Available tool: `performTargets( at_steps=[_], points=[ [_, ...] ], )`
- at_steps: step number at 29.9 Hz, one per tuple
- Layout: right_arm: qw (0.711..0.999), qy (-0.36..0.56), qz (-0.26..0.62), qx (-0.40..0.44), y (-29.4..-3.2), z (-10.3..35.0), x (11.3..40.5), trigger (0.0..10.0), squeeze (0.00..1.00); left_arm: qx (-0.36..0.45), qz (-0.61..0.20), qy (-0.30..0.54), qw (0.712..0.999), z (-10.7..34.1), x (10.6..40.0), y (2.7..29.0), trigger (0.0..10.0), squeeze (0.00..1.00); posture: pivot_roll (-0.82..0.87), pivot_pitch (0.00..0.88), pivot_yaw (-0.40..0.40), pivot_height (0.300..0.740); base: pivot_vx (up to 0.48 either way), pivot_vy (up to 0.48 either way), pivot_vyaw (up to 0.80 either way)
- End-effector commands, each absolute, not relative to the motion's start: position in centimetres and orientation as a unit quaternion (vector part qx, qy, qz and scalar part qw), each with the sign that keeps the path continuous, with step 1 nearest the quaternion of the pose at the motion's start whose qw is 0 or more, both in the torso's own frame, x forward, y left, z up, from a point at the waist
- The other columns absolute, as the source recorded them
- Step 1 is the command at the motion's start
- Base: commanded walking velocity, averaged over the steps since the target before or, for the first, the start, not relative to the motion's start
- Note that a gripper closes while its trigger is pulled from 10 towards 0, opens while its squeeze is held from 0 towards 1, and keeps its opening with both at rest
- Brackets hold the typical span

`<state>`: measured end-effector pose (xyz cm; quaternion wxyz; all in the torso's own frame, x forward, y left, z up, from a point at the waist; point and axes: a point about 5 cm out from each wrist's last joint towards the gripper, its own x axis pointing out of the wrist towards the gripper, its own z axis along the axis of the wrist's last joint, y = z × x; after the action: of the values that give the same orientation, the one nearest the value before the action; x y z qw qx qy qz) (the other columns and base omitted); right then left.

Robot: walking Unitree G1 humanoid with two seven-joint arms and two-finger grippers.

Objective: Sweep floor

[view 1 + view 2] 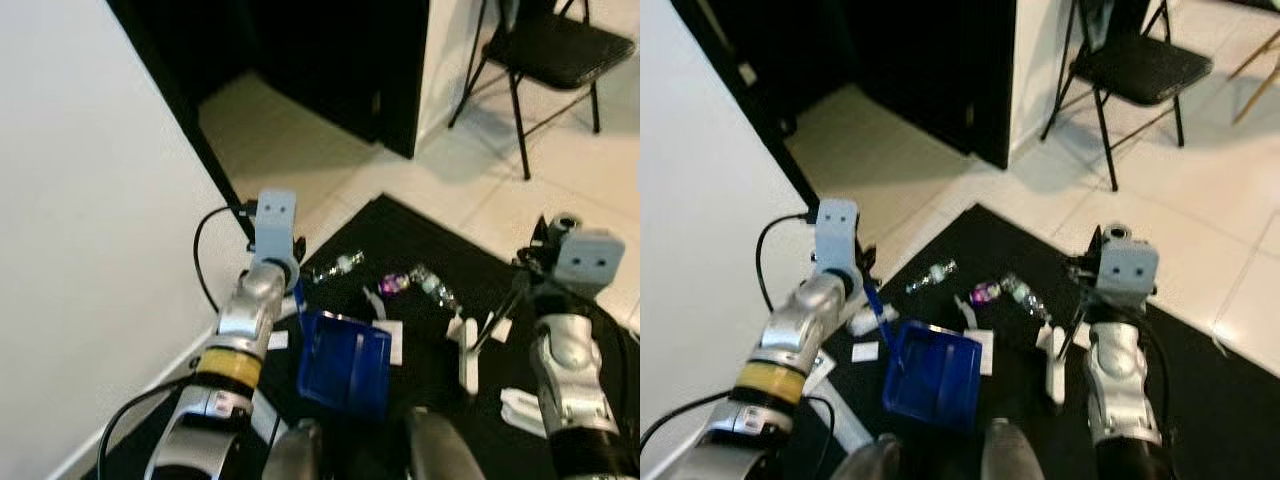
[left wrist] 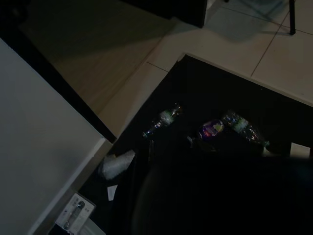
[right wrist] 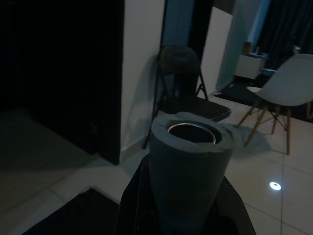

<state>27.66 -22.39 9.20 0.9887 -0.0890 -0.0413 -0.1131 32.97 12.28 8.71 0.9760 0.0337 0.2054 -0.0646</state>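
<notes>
A grey foam-wrapped handle stands upright close to the camera, its open end showing a metal tube rim inside. Dark shapes flank its lower part (too dim to say what they are). Behind it a black folding chair stands against a white wall, next to a dark doorway. Farther off is a white chair with wooden legs on the pale tiled floor, where a small bright spot of light lies.

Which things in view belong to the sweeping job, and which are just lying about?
Job: blue dustpan at the left gripper; broom with grey foam handle in the right gripper; plastic bottles, purple wrapper and paper scraps on the black mat.

Lying about: black folding chair, white chair.
</notes>
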Motion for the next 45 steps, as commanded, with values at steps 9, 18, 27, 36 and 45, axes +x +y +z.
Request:
performTargets(
  at_steps=[9, 18, 27, 36, 45],
  points=[
    [0.989, -0.049, -0.105, -0.088, -21.92, 9.39, 27.85, 10.0, 0.0, 0.045, -0.051, 0.213, 0.975, 8.25, 32.88, 13.01, 10.0, 0.0, -0.15, 0.107, 0.111, 0.74, 0.0, 0.0, 0.0],
    [0.99, -0.048, -0.104, -0.086, -21.85, 9.34, 27.87, 10.0, 0.0, 0.047, -0.046, 0.214, 0.975, 8.21, 32.99, 13.24, 10.0, 0.0, -0.15, 0.109, 0.113, 0.74, 0.0, 0.0, 0.0],
    [0.99, -0.047, -0.104, -0.085, -21.75, 9.29, 27.81, 10.0, 0.0, 0.043, -0.039, 0.219, 0.974, 8.12, 32.98, 13.35, 10.0, 0.0, -0.15, 0.112, 0.115, 0.74, 0.0, -0.335, 0.0],
    [0.99, -0.047, -0.104, -0.084, -21.71, 9.22, 27.8, 10.0, 0.0, 0.04, -0.035, 0.22, 0.974, 8.06, 33.0, 13.48, 10.0, 0.0, -0.15, 0.114, 0.116, 0.74, 0.0, 0.0, 0.0],
    [0.99, -0.047, -0.104, -0.083, -21.71, 9.21, 27.76, 10.0, 0.0, 0.04, -0.029, 0.222, 0.974, 7.96, 33.03, 13.66, 10.0, 0.0, -0.15, 0.116, 0.115, 0.74, 0.0, 0.0, 0.0]
  ],
)
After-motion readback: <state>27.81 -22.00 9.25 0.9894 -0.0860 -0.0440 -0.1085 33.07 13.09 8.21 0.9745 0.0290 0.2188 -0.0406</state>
